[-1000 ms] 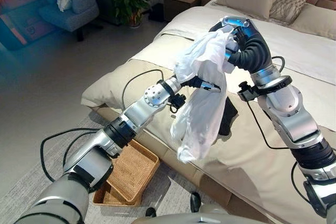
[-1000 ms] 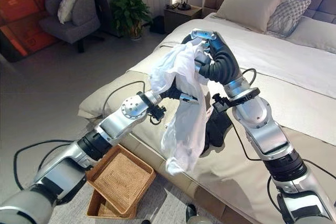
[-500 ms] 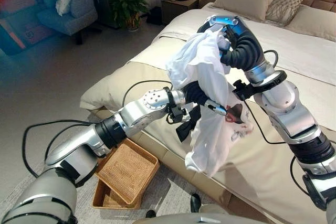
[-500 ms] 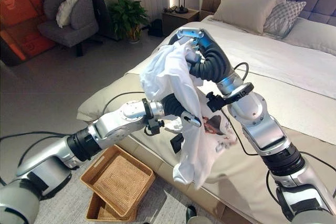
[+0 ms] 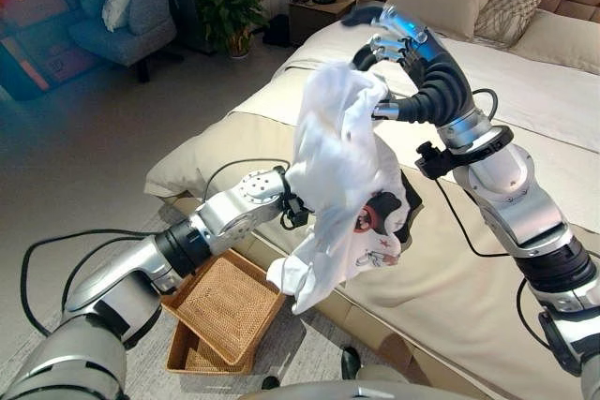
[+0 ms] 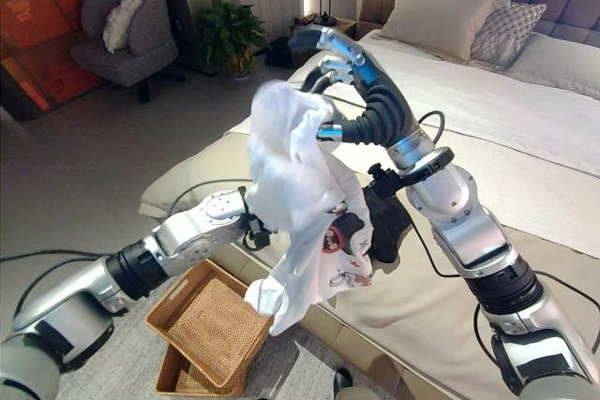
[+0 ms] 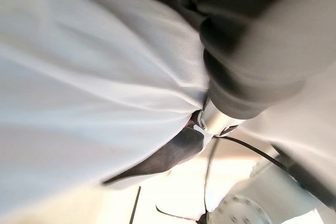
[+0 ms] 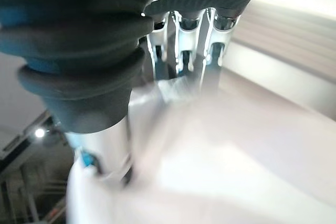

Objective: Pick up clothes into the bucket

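Left eye view: bed (image 5: 525, 259) edge close by, open floor (image 5: 84, 138) beyond. White shirt (image 5: 337, 166) hangs above wicker basket (image 5: 225, 306), draped over left hand, fingers hidden. Right hand (image 5: 394, 30) spread above, touching shirt top.

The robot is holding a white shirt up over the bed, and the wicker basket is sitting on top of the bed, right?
Not quite. The white shirt is held up by the bed, but the wicker basket sits on the floor beside the bed, below the shirt, as the left eye view shows.
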Controlling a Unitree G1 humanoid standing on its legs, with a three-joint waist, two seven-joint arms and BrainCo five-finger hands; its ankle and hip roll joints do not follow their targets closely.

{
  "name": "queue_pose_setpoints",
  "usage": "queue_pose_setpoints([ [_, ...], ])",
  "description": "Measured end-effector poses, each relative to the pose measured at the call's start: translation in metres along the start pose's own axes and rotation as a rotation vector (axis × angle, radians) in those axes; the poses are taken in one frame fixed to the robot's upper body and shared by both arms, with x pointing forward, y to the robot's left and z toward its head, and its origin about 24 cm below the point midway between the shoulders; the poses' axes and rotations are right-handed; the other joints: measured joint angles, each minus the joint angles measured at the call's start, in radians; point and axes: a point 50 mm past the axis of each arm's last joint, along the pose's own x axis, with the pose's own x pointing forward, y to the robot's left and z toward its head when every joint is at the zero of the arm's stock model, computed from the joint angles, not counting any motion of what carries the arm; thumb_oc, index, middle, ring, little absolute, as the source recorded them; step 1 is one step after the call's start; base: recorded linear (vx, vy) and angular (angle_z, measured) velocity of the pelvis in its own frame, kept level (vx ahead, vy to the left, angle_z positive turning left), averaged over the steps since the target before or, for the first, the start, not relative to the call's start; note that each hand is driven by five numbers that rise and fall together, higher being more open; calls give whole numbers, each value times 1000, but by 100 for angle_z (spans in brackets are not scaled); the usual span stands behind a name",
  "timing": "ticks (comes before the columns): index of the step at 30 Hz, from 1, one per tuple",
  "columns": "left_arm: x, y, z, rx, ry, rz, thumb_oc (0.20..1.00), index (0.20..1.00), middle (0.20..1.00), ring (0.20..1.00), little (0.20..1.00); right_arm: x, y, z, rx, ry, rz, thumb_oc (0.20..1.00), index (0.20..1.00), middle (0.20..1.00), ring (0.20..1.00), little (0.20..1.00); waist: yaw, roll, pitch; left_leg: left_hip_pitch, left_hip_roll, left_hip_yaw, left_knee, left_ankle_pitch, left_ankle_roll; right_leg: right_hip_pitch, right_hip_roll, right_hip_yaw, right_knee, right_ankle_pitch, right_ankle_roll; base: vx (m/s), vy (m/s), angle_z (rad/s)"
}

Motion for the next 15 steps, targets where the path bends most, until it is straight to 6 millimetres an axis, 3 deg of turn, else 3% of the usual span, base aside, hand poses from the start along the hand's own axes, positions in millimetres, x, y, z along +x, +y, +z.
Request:
queue_pose_setpoints([
  [2, -13, 12, -6, -50, -30, 114, 200, 200, 200, 200, 200, -7, -3, -5, -3, 27, -29, 1000, 1000, 1000, 1000, 1000, 0, 0, 0, 0, 0, -1, 0, 0, 0, 1, 0, -1, 0, 0, 0, 0, 0, 0],
  [8, -94, 52, -30, -138, -112, 576, 200, 200, 200, 200, 200, -68, -14, -43, 61, 272, -238, 1000, 1000, 1000, 1000, 1000, 24, -9, 2, -2, 2, -2, -1, -4, 4, -1, 0, -4, 0, -3, 4, -6, 3, 0],
  [10, -127, 62, -35, -65, -93, 746, 200, 200, 200, 200, 200, -98, -10, -65, 93, 423, -285, 1000, 1000, 1000, 1000, 1000, 27, -19, 8, -7, 1, -3, 0, -4, 4, -6, -1, -4, 0, -6, 5, -29, 18, 2],
  [12, -141, 66, -34, 19, -65, 813, 200, 200, 200, 200, 200, -116, -7, -77, 106, 513, -298, 1000, 1000, 1000, 1000, 1000, 39, -23, 9, -24, -2, -6, 0, -4, 4, -19, -5, -8, 1, -6, 6, -50, 31, 6],
  [15, -174, 73, -33, 178, -23, 974, 200, 200, 200, 200, 200, -173, 4, -105, 173, 757, -412, 1000, 1000, 1000, 1000, 1000, 59, -39, 33, -45, -7, -13, 4, -3, 5, -40, -9, -13, 3, -5, 8, -61, 39, 6],
])
